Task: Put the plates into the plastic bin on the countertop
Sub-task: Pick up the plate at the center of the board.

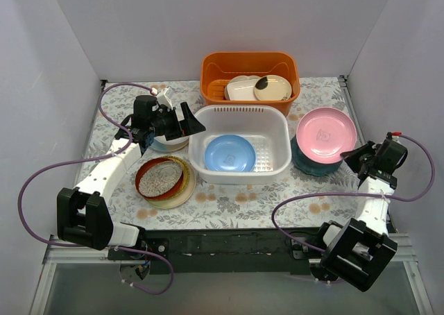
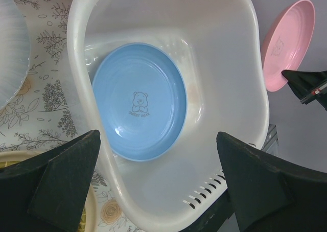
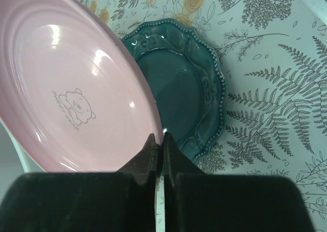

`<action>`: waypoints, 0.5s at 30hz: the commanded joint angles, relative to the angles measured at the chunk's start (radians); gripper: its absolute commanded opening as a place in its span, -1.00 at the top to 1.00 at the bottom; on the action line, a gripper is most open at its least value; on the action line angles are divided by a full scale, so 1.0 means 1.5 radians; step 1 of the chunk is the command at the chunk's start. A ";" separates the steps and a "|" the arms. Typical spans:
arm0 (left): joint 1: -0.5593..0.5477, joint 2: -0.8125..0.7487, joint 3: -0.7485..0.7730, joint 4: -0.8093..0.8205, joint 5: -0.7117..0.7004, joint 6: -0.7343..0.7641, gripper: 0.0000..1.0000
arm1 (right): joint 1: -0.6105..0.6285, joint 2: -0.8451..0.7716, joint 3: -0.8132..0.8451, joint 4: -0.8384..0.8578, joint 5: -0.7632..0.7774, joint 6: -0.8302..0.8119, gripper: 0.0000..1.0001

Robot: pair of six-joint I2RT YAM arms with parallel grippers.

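Note:
The white plastic bin [image 1: 277, 131] stands mid-countertop [image 1: 236, 200] with a blue plate [image 1: 229, 152] flat inside. My right gripper [image 1: 355, 154] is shut on the near rim of a pink plate [image 1: 326, 134] and holds it tilted above a teal plate [image 1: 311, 165]. In the right wrist view the fingers [image 3: 158, 137] pinch the pink plate [image 3: 66, 89] over the teal plate [image 3: 189, 89]. My left gripper [image 1: 191, 124] is open and empty at the bin's left rim; its wrist view looks into the bin [image 2: 255, 89] at the blue plate [image 2: 138, 101].
A red-rimmed plate [image 1: 159, 176] lies on a yellow woven plate [image 1: 182, 190] at the front left. A cream-and-light-blue plate [image 1: 168, 144] sits under my left wrist. An orange basket [image 1: 250, 69] with cream dishes stands behind the bin. Walls close in on three sides.

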 commanded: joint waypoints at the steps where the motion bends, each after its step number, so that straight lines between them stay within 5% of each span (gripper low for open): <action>1: 0.005 -0.008 -0.007 0.011 0.013 -0.002 -0.96 | 0.001 -0.021 0.042 0.006 -0.035 0.013 0.97; 15: 0.006 -0.009 -0.008 0.012 0.009 -0.001 -0.96 | 0.002 -0.071 0.081 -0.020 -0.014 0.001 0.97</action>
